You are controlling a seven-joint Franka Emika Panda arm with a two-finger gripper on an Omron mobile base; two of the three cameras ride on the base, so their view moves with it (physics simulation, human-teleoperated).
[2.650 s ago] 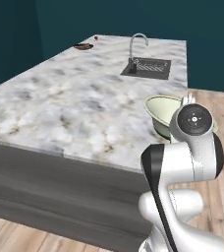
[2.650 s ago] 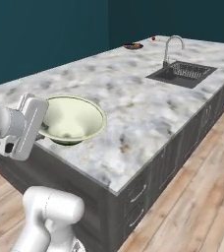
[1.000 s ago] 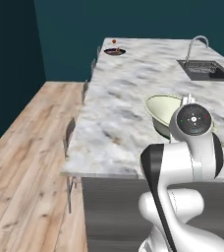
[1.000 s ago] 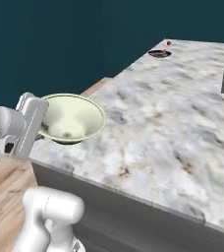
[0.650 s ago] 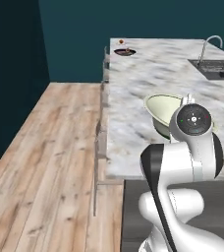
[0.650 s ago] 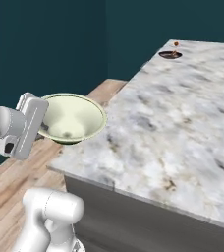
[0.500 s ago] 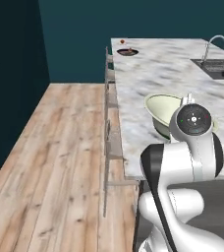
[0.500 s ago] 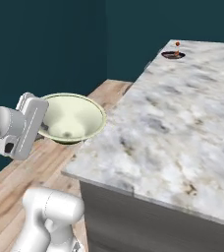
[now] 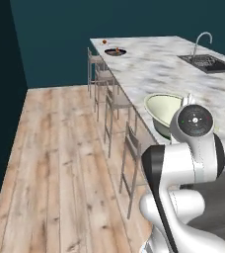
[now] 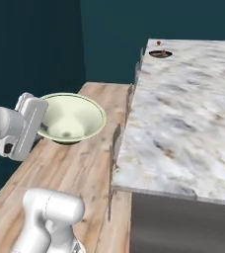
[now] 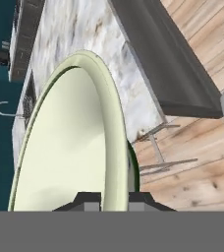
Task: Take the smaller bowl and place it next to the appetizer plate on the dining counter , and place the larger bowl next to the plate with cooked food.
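Note:
The larger bowl [image 10: 72,117], whitish-cream and wide, hangs level in the air with my gripper [image 10: 40,122] shut on its near rim. In the hand view the bowl's rim [image 11: 115,123] runs up between the two fingertips of the gripper [image 11: 115,198], and its dark green underside shows to the right. From the left base view the larger bowl [image 9: 163,106] shows just behind my wrist, over the dining counter [image 9: 154,69]. Far down that counter sit the dark plate with cooked food [image 9: 115,51] and, beyond it, the appetizer plate [image 9: 104,42]. The smaller bowl is out of view.
Several bar stools [image 9: 115,101] line the counter's left side above the wooden floor [image 9: 60,163]. A sink [image 9: 206,60] with a faucet [image 9: 202,39] is set into the far right of the counter. A dark teal wall closes the room behind.
The base has driven and turned, so the whole scene has shifted: the counter now runs away along my right and the stools have come into view. The bowl stays in the gripper.

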